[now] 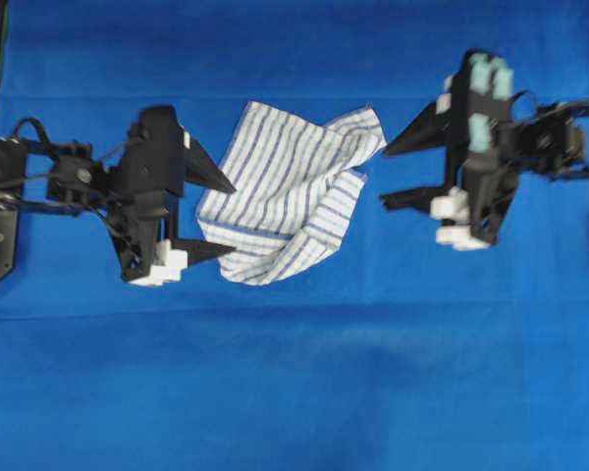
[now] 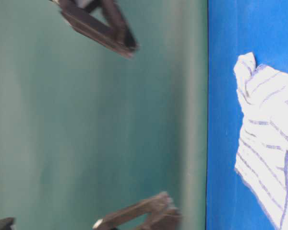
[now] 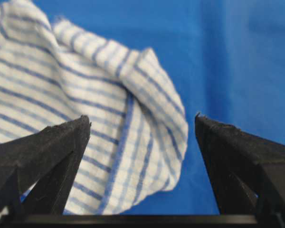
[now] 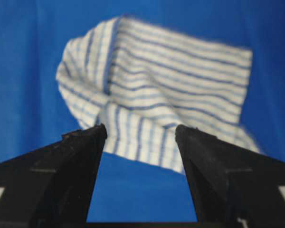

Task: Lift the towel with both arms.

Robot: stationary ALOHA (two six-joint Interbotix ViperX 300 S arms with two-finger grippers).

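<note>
i see the towel (image 1: 293, 191) crumpled on the blue tabletop (image 1: 294, 392) between my arms; left gripper (image 1: 224, 218) and right gripper (image 1: 393, 175) jaws spread wide, holding nothing.

No text, label, brand, number or sign can be read in any view; the surfaces shown carry only plain colour or stripes.

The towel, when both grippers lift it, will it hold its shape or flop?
The towel will probably flop: it already lies crumpled in soft folds. It looks thin, so likely light for its size. With the open left gripper and right gripper taking opposite edges, the middle would probably sag.
</note>
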